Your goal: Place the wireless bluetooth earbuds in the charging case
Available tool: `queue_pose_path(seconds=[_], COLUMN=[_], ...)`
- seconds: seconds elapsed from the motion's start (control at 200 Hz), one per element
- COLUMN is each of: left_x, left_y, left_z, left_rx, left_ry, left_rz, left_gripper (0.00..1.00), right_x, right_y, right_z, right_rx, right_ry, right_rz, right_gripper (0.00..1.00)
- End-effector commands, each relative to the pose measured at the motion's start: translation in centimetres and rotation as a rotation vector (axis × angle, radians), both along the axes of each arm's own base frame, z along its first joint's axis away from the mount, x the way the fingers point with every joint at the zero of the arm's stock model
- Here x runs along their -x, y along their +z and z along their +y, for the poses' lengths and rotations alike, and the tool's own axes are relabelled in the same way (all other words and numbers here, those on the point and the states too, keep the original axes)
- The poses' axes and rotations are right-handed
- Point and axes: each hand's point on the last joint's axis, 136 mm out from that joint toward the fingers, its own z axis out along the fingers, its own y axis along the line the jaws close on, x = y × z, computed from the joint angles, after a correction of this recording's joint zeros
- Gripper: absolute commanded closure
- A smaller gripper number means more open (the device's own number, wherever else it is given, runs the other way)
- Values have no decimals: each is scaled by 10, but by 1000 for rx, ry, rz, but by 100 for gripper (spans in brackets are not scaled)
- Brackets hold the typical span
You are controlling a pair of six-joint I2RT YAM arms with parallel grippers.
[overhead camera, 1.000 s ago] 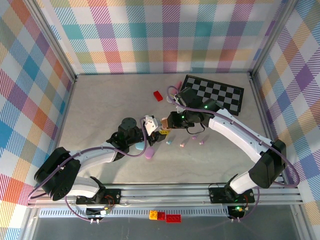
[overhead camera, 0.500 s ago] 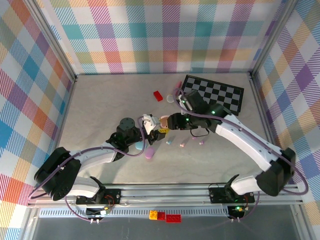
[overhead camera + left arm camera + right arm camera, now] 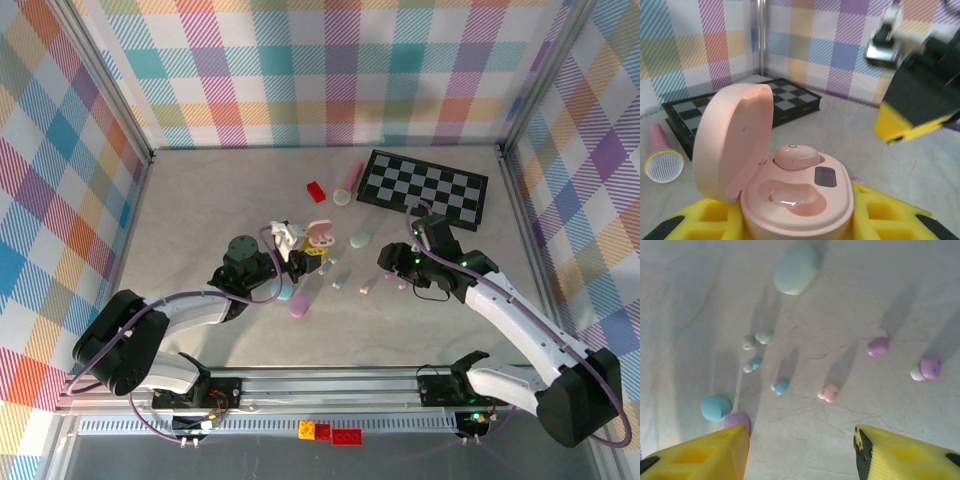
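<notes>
- One pink earbud (image 3: 796,156) sits in the open pink charging case (image 3: 800,197), clamped by the left gripper (image 3: 799,225).
- Lid mark (image 3: 745,129) is too small to read.
- Right gripper (image 3: 801,450) gapes, holding nothing, above loose earbuds (image 3: 780,386).

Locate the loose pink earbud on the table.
In the right wrist view the pink earbud lies on the table just ahead of the open right claw, a teal earbud close on its left, purple earbuds farther right.

A pale grey counter (image 3: 200,220) carries a checkerboard (image 3: 425,188), red brick (image 3: 316,191), toy microphone (image 3: 349,182), mint case (image 3: 361,239) and scattered earbuds (image 3: 829,392).
</notes>
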Motion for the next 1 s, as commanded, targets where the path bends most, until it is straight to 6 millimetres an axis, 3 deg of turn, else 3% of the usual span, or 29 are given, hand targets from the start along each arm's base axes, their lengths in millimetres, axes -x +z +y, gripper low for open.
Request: queue_pose_path(seconds=[0.0,0.21,0.495,0.995], left_x=[2,4,7,9], left_y=[24,32,33,32], left_z=[0,2,4,2], left_rx=[90,99,96,69], left_ry=[-24,-19,-18,-34], left_rz=[-43,-56,-55,-58], left_gripper=[67,67,68,68], right_x=[-7,-11,-6,-6], right_y=[-7,-48,-92,-125], right_z=[19,39,46,52], right_rx=[-188,-281,-300,-290], right_ry=[-48,-35,-55,-37], right_rz=[60,190,308,376], right_gripper=[45,52,56,59])
